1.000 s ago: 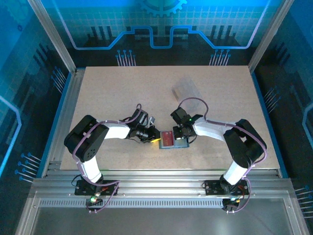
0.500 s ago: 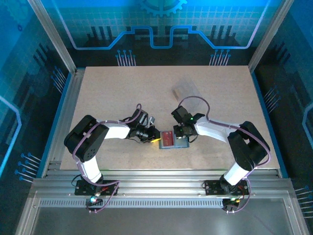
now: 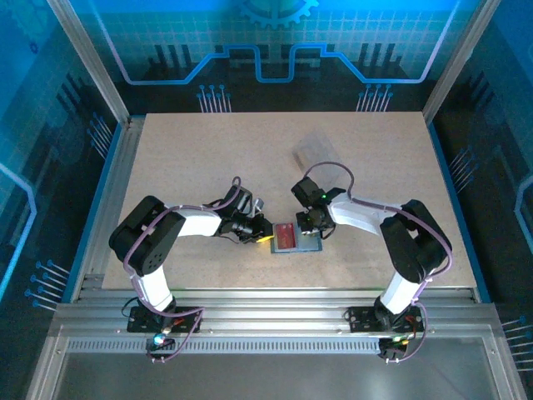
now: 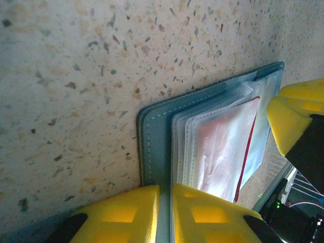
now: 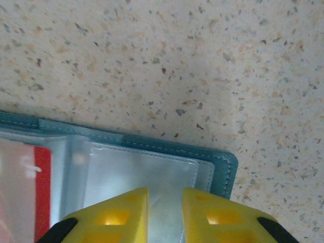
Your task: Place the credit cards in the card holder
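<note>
Left tool (image 4: 165,196) pinches the card holder (image 4: 153,135) by its cover at frame bottom, right tool (image 5: 165,196) slightly parted, grip we can't tell; red card (image 4: 223,147) looks sleeved, second card we can't confirm.

Speckled tabletop (image 3: 208,150), blue-lit walls (image 3: 375,33)

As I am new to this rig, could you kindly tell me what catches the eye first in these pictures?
First, both arms meet over the small teal card holder near the front middle of the table, a red card showing through its clear sleeve. In the left wrist view, the left gripper pinches the holder's cover edge between bright yellow fingers.
</note>
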